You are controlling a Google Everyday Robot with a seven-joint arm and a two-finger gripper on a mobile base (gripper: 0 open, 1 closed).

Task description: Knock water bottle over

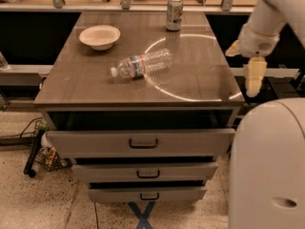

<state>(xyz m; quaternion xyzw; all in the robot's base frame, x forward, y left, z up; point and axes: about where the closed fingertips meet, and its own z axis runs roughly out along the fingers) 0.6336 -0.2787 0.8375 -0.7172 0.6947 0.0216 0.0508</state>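
Note:
The water bottle (143, 64) lies on its side near the middle of the brown cabinet top (95, 87), its white cap pointing left toward the front. It is clear ribbed plastic with a red-white-blue label band. My gripper (253, 80) hangs off the right edge of the cabinet top, well to the right of the bottle and apart from it, with cream fingers pointing down. It holds nothing that I can see.
A white bowl (99, 36) sits at the back left of the top. A silver-green soda can (174, 13) stands upright at the back centre. Three drawers (143, 143) stick out stepwise below. My white base (269, 171) fills the lower right.

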